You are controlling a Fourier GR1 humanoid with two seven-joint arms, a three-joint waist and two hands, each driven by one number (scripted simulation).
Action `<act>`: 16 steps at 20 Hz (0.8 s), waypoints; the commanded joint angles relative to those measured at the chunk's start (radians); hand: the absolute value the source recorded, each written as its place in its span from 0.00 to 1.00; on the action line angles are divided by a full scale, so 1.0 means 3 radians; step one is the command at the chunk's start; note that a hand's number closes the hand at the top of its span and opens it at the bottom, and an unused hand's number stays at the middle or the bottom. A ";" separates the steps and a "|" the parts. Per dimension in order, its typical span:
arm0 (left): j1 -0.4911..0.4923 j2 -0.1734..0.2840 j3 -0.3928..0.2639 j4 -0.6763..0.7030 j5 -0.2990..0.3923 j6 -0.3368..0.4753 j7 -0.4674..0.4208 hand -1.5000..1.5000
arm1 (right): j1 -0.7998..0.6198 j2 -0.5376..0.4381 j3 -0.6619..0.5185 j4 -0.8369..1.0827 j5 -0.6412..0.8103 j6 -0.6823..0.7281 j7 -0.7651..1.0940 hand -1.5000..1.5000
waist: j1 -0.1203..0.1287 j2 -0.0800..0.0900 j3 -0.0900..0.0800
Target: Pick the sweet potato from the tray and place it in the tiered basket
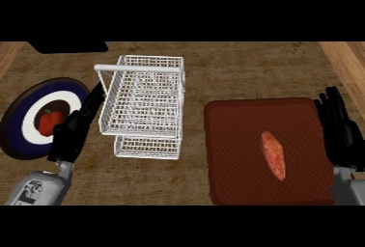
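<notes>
An orange-red sweet potato [273, 155] lies lengthwise on the dark red tray [235, 120] at the right. The white wire tiered basket [143, 108] stands in the middle of the counter, left of the tray, with nothing in it. My right hand [342, 132] is at the tray's right edge, fingers straight and pointing away, a little to the right of the sweet potato and not touching it. My left hand [71, 135] stays open between the basket and a plate, fingers straight.
A round plate [25, 128] with dark blue and white rings holds a red tomato-like fruit [50, 120] at the left. A black object [68, 47] sits at the far left edge. Wooden strips border the brown counter at both sides.
</notes>
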 commanded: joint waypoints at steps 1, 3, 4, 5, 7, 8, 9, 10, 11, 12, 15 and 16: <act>0.0030 -0.0029 0.0106 -0.0010 0.0069 -0.0148 0.0015 0.50 | 0.0079 0.0027 0.0028 -0.0147 0.0034 0.0198 -0.0120 1.00 | 0.0115 -0.0024 -0.0005; 0.0168 -0.0009 0.0168 -0.0086 0.0228 -0.0095 0.0070 0.50 | 0.0080 0.0038 0.0377 -0.0646 0.0043 0.0510 -0.0240 1.00 | 0.0121 -0.0057 -0.0008; 0.0158 -0.0033 0.0192 -0.0121 0.0248 -0.0039 0.0152 0.50 | -0.0048 0.0035 0.0495 -0.0703 0.0063 0.0673 -0.0312 1.00 | 0.0171 -0.0062 -0.0005; 0.0174 -0.0044 0.0291 0.0022 0.0307 -0.0036 0.0056 0.50 | -0.0070 0.0054 0.0681 -0.0893 0.0142 0.0800 -0.0413 1.00 | 0.0159 -0.0061 -0.0013; 0.0247 -0.0063 0.0279 0.0033 0.0364 -0.0052 0.0126 0.50 | 0.0125 -0.0731 0.0375 -0.0350 0.1129 0.0001 -0.0073 1.00 | 0.0046 -0.0034 -0.0099; 0.0334 -0.0158 0.0270 0.0029 0.0454 -0.0075 0.0093 0.50 | 0.0261 -0.0211 0.0318 -0.0313 0.0935 -0.0464 0.0057 1.00 | 0.0065 -0.0028 -0.0033; 0.0284 0.0024 0.0462 0.0013 0.0601 -0.0222 0.0147 0.50 | 0.0360 0.0185 0.0437 -0.0287 0.0855 -0.0635 0.0041 0.00 | 0.0122 -0.0023 -0.0014; 0.0400 -0.0013 0.0418 -0.0033 0.0623 -0.0276 0.0076 0.50 | 0.0443 0.0457 0.0572 -0.0413 0.0832 -0.0769 0.0063 0.00 | 0.0130 -0.0032 -0.0011; 0.0429 0.0048 0.0482 -0.0074 0.0664 -0.0324 0.0128 0.50 | 0.0419 0.0579 0.0660 -0.0407 0.0952 -0.0859 -0.0058 0.00 | 0.0146 -0.0029 -0.0007; 0.0283 0.0062 0.0623 0.0125 0.0738 -0.0462 0.0052 0.50 | 0.0367 0.0348 0.0461 -0.0291 0.0938 -0.0673 -0.0174 0.00 | 0.0121 -0.0020 -0.0006; 0.0493 -0.0056 0.0478 -0.0223 0.0611 -0.0303 0.0188 0.50 | 0.0609 0.0138 0.0672 -0.1001 0.1358 -0.0823 -0.0014 0.00 | 0.0115 -0.0034 -0.0007; 0.0314 0.0067 0.0627 -0.0009 0.0700 -0.0433 0.0207 0.50 | 0.0473 -0.0034 0.0632 -0.0857 0.1428 -0.0686 -0.0041 0.00 | 0.0113 -0.0027 -0.0007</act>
